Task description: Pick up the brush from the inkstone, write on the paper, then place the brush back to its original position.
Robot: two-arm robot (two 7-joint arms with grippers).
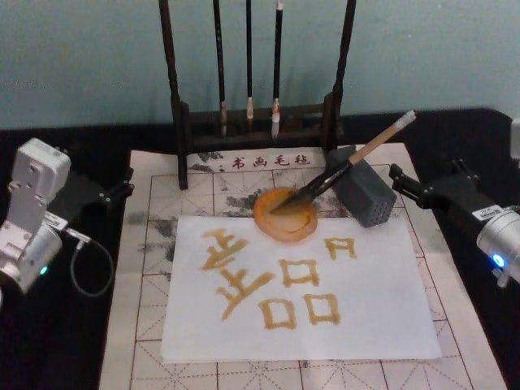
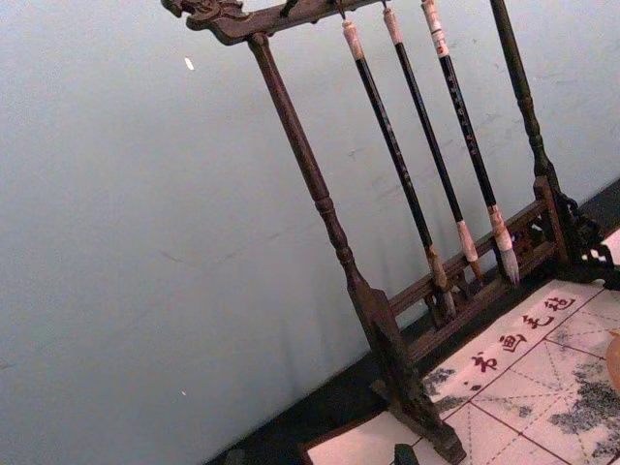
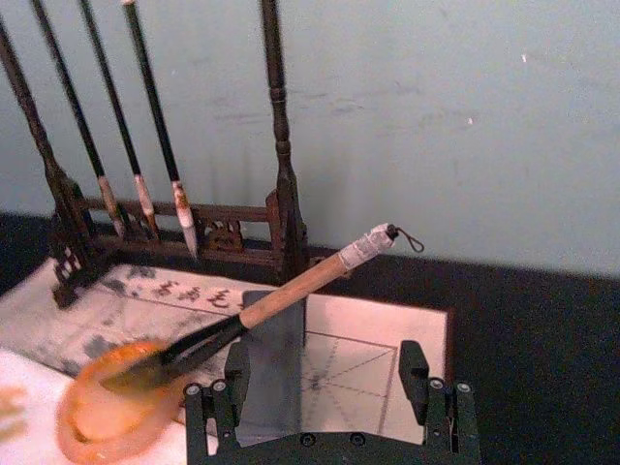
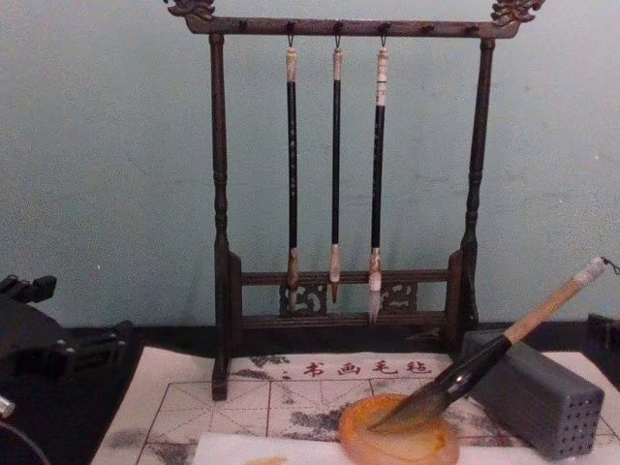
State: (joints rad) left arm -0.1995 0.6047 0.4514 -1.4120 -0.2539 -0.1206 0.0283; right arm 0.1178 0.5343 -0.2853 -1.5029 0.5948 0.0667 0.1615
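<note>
The brush [image 1: 345, 165] lies slanted, its dark tuft in the orange inkstone [image 1: 283, 219] and its tan handle leaning on a grey block [image 1: 363, 193]. Its white end cap points to the back right. The same brush [image 3: 291, 291] and inkstone [image 3: 107, 412] show in the right wrist view, ahead of my right gripper [image 3: 312, 380], which is open and holds nothing. In the head view my right gripper [image 1: 422, 180] sits to the right of the block. The white paper [image 1: 370, 280] carries orange-yellow characters. My left gripper [image 1: 114, 188] rests open at the felt's left edge, away from everything.
A dark wooden rack [image 1: 180, 122] with three thin hanging brushes [image 1: 249, 57] stands at the back of the beige grid felt [image 1: 146, 244]. The grey block with small holes sits right beside the inkstone. Black table surface lies on both sides.
</note>
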